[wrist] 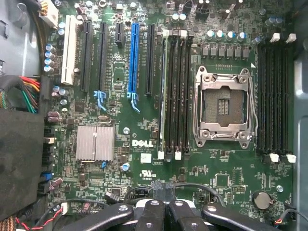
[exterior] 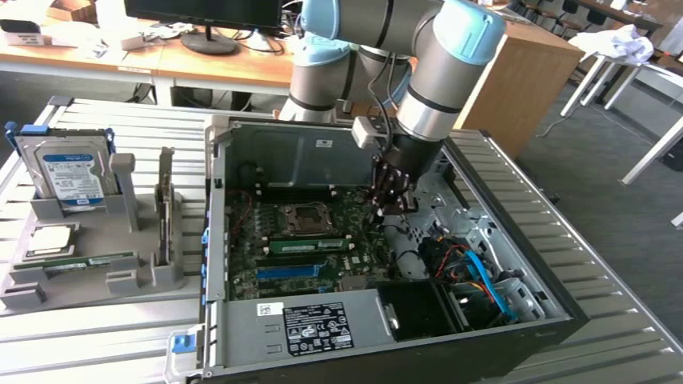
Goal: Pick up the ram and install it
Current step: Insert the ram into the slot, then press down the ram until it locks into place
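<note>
Pincer (exterior: 393, 200) hangs clenched and empty inside the open computer case (exterior: 555, 304), clear of its walls; ram (exterior: 307, 245) sits seated beside the processor socket (exterior: 302, 216).

I see a slatted metal table (exterior: 107, 336) carrying everything. An open computer case (exterior: 513, 240) sits directly on it, filling the middle out toward 3 o'clock. At 9 o'clock of the case, just beside it, a grey parts holder (exterior: 96, 280) stands on the slats.
</note>
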`<action>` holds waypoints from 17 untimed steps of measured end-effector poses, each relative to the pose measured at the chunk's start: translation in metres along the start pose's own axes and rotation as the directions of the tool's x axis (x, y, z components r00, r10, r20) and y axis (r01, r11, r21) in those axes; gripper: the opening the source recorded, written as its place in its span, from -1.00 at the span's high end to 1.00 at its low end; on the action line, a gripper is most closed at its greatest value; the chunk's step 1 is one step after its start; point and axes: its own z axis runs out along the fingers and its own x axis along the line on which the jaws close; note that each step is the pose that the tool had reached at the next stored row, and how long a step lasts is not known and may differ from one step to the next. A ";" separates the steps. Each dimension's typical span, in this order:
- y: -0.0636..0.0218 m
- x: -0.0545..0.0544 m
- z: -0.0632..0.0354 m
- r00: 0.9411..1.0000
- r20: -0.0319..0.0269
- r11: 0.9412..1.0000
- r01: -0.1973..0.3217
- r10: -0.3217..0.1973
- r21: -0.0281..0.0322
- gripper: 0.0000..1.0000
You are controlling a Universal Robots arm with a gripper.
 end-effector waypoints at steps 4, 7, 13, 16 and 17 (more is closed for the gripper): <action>0.0000 0.000 -0.0001 1.000 0.000 1.000 0.000 0.000 0.000 0.80; 0.0012 0.000 0.0001 1.000 0.000 1.000 0.000 0.000 0.000 0.80; 0.0186 -0.001 0.0077 1.000 0.000 1.000 0.000 0.000 0.000 0.80; 0.0281 -0.001 0.0137 1.000 0.000 1.000 0.000 0.000 0.000 0.80; 0.0296 -0.001 0.0156 1.000 0.000 1.000 0.000 0.000 0.000 0.80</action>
